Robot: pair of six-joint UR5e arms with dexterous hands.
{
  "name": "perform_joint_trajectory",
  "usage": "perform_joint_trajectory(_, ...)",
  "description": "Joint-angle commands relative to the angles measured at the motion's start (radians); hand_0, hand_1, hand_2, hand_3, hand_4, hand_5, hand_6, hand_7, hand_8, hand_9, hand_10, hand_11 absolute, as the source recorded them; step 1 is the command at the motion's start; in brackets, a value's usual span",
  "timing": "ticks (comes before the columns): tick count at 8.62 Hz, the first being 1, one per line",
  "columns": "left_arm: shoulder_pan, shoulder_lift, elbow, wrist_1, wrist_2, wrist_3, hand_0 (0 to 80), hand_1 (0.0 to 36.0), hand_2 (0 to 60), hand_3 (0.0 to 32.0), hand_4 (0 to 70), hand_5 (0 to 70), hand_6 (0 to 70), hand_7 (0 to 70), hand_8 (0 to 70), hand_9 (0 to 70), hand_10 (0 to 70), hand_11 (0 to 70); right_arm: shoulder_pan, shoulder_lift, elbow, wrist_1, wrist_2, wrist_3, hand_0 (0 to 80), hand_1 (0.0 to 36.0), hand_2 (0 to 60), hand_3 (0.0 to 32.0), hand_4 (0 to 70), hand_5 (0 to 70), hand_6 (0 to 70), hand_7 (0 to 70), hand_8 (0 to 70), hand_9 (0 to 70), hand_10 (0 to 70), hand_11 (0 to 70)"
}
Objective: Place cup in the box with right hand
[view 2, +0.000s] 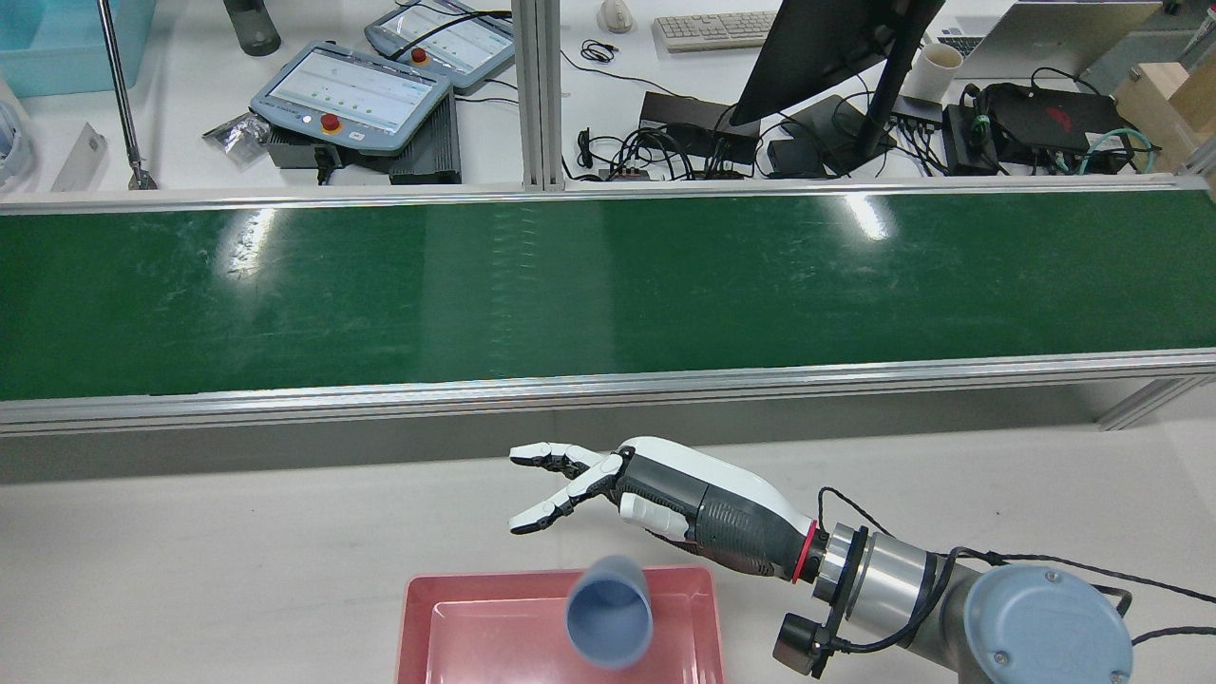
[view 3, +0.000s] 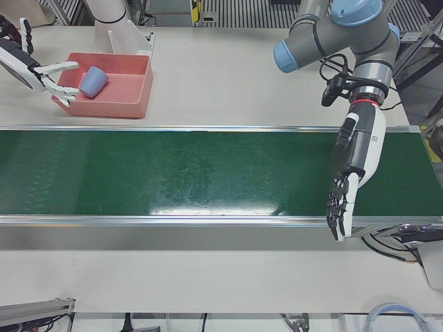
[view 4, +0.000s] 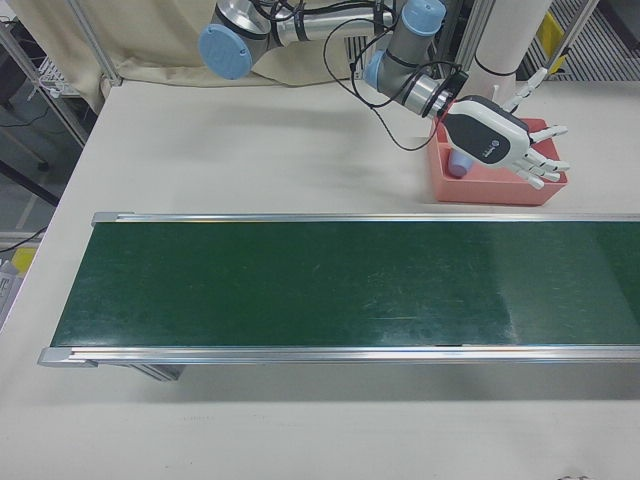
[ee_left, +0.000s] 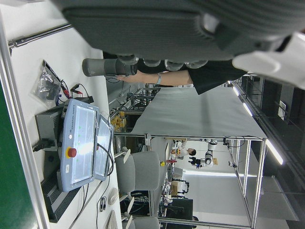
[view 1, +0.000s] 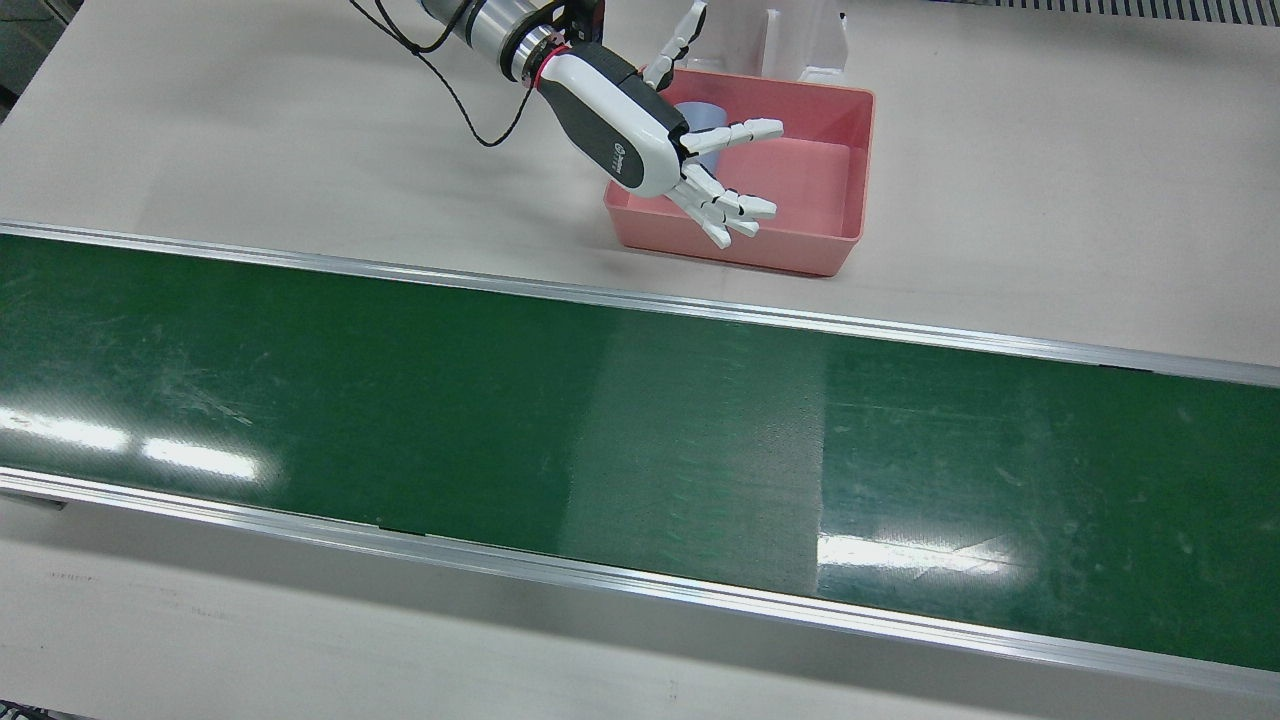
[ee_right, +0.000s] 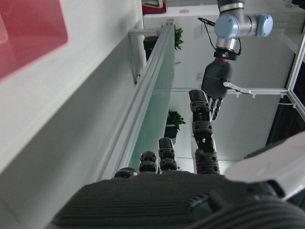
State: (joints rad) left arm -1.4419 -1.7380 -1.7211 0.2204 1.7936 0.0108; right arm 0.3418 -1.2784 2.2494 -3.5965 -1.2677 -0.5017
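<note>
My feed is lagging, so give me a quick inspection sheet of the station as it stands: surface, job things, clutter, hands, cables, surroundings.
Surface: pale table with a green belt running across it; belt bare.
Job's things: blue cup lies tilted inside the pink box; box sits on the table beside the belt.
Clutter: nothing seen on the table or belt.
Hands: right hand open, fingers spread over the box, holding nothing; left hand open, held nearly level over the belt's far end.
Cables: black cable looped along the right wrist, clear of the box.
Surroundings: beyond the belt, pendants, a monitor, a keyboard and tangled wiring.
</note>
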Motion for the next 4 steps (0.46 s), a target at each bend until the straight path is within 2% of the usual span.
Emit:
perform_joint_trajectory(1, 0.000, 0.000, 0.000, 0.000, 0.001, 0.000, 0.0, 0.0, 0.0, 0.0, 0.0, 0.0, 0.0, 0.0, 0.0, 0.0, 0.0, 0.0, 0.084, -0.001, 0.067, 0.001, 0.185, 0.054, 35.2, 0.8, 3.5, 0.0, 29.3, 0.0, 3.6, 19.9, 3.9, 10.7, 0.0, 0.0)
perform_joint_trajectory(2, 0.000, 0.000, 0.000, -0.001, 0.000, 0.000, 0.0, 0.0, 0.0, 0.0, 0.0, 0.0, 0.0, 0.0, 0.0, 0.0, 0.0, 0.0, 0.133, -0.002, 0.073, 0.001, 0.239, 0.060, 41.2, 0.8, 2.2, 0.0, 29.8, 0.3, 3.8, 20.4, 3.7, 10.6, 0.0, 0.0)
perform_joint_trajectory(3, 0.000, 0.000, 0.000, -0.001, 0.001, 0.000, 0.0, 0.0, 0.0, 0.0, 0.0, 0.0, 0.0, 0.0, 0.0, 0.0, 0.0, 0.0, 0.199, -0.009, 0.072, 0.001, 0.246, 0.084, 43.8, 5.2, 8.0, 0.0, 27.6, 1.3, 4.6, 23.5, 3.7, 11.0, 0.0, 0.0)
perform_joint_trajectory(4, 0.000, 0.000, 0.000, -0.001, 0.000, 0.000, 0.0, 0.0, 0.0, 0.0, 0.0, 0.0, 0.0, 0.0, 0.0, 0.0, 0.0, 0.0, 0.294, -0.044, 0.071, -0.001, 0.239, 0.116, 44.3, 3.7, 5.2, 0.0, 30.3, 1.1, 5.2, 27.0, 3.5, 11.4, 0.0, 0.0)
